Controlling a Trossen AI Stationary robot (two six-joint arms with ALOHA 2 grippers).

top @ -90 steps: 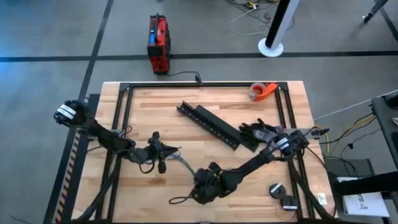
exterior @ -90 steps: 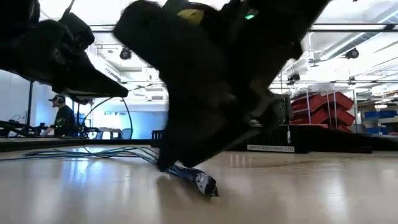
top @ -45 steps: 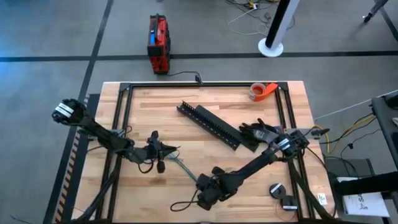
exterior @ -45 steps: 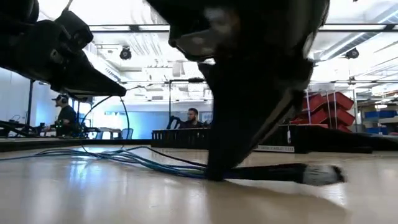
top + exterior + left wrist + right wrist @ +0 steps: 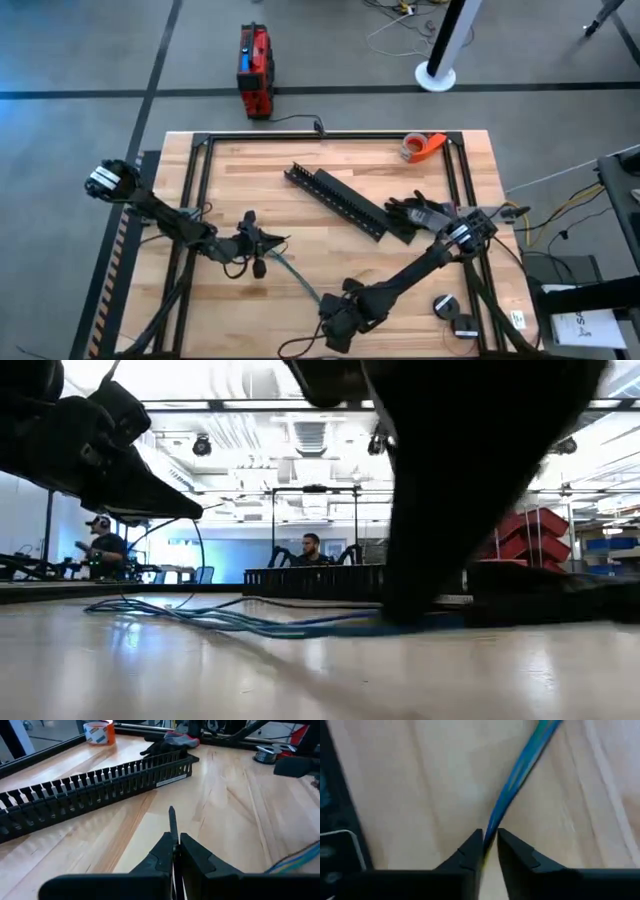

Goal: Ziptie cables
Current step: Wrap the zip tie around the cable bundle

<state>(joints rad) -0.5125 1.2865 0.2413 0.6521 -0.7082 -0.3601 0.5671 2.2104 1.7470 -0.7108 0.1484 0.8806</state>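
Stretching across the pale butcher-block table (image 5: 420,190), the two dark jointed arms reach toward its near half. A long black slotted rail (image 5: 335,200), comb-toothed plastic, lies diagonally near the middle. The thin flexible cables (image 5: 297,278), blue and green, run in a loose strand from the left gripper (image 5: 275,240) to the right gripper (image 5: 335,335) at the near edge. The right gripper's fingers (image 5: 470,852) are pinched on the strand. The left gripper's fingers (image 5: 197,852) are pressed together on a thin black strip (image 5: 172,822).
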